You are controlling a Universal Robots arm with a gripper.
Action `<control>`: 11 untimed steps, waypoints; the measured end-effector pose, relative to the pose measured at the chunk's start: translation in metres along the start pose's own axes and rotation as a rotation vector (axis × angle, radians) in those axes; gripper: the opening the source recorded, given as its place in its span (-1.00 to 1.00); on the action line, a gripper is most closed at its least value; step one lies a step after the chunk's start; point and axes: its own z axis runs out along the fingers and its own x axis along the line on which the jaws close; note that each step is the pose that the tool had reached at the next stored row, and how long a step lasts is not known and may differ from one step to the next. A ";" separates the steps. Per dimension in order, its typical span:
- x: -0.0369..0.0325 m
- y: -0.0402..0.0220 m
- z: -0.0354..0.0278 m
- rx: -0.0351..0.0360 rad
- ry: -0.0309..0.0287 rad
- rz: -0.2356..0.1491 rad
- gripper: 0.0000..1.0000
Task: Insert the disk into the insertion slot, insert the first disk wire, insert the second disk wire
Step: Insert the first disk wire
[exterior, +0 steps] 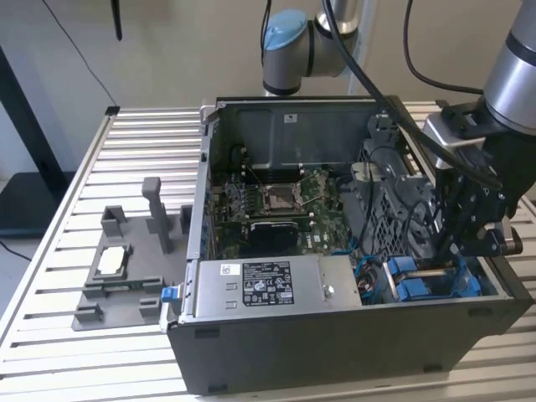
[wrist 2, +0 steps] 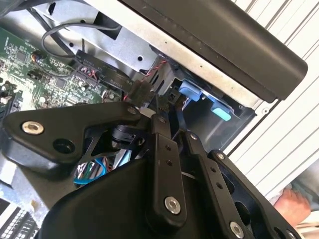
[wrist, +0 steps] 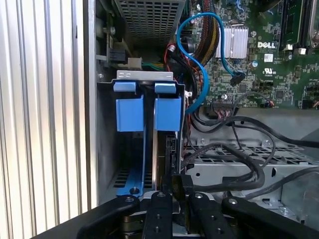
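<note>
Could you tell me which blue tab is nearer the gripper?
The tab beside the blue cable; the gripper lines up with it, the other hugs the case wall.

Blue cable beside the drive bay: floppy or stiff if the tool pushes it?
The thin blue flat cable probably bends easily: it hangs in a loose loop over the green motherboard. It likely springs back partway, since the curve is smooth, not kinked. Its small black plug looks unattached, so a push may swing it.
</note>
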 end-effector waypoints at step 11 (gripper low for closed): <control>0.0001 0.0002 0.0053 0.0000 -0.0003 0.004 -0.62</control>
